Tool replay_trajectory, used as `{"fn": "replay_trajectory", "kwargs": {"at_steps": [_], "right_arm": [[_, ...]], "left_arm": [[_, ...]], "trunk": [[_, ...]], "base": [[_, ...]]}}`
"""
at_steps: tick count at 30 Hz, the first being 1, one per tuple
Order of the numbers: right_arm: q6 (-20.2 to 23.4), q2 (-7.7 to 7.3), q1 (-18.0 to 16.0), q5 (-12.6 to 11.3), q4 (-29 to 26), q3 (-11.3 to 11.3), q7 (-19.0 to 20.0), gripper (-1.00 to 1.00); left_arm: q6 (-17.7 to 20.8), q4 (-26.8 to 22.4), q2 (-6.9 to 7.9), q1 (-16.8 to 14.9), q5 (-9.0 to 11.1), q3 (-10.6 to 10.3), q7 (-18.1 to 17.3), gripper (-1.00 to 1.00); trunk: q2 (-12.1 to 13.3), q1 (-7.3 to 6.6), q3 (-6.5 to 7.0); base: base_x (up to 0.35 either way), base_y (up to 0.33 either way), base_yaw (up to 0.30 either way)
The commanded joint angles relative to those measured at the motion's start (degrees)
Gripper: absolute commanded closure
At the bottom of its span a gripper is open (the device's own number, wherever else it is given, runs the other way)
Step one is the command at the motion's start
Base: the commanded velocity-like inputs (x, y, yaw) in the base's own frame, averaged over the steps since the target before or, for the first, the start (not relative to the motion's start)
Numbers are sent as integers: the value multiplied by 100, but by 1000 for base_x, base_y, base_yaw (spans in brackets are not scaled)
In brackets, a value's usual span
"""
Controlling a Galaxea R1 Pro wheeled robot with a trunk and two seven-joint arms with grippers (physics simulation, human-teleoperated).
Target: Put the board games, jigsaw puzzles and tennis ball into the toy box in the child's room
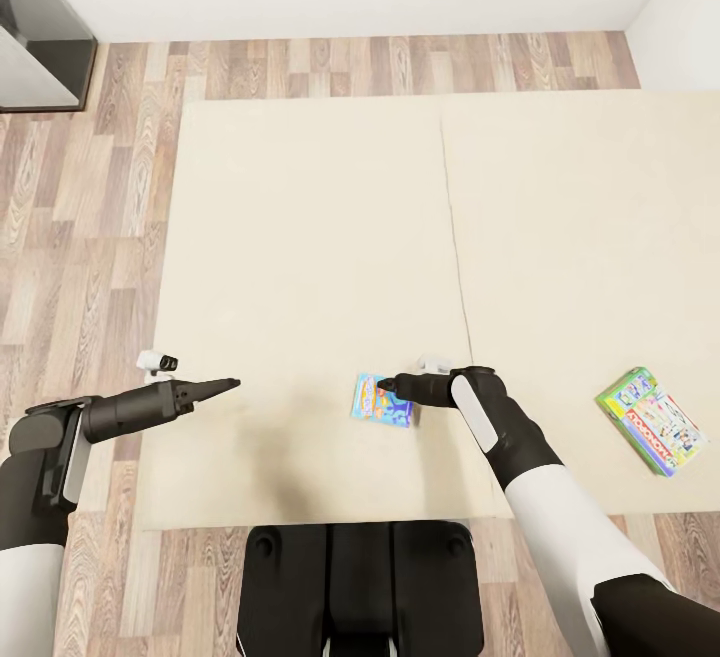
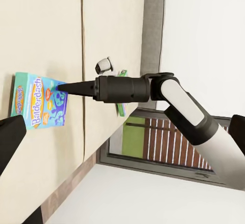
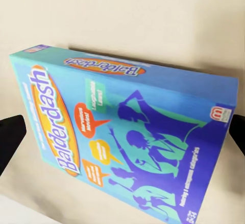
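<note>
The blue Balderdash board game (image 1: 383,400) lies flat on the beige bed (image 1: 300,237), near its front edge. The right hand (image 1: 390,387) is over the box with its fingers spread, one on each side, grasping nothing. The left hand (image 1: 230,384) hangs apart over the mattress, its fingers spread wide open. A green-edged board game (image 1: 650,420) lies far right.

Even, bright, soft light, no glare. Faint shadows lie on the bed (image 1: 300,237) under the arms. The blue box (image 3: 127,137) looks slightly blurred close up.
</note>
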Motion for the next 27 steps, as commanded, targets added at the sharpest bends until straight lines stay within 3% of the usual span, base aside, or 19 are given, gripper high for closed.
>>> {"fn": "replay_trajectory", "kwargs": {"at_steps": [1,27], "right_arm": [[23,2,-2,45,-3,-5,38,-100],[23,-1,6,45,-3,-5,38,-100]], "left_arm": [[61,1,1,-1,-7,0,-26,-100],[61,4,1,-1,-7,3,-26,-100]], "trunk": [[-9,3,-6],[-9,3,-6]], "base": [[0,0,0],[0,25,13]]}}
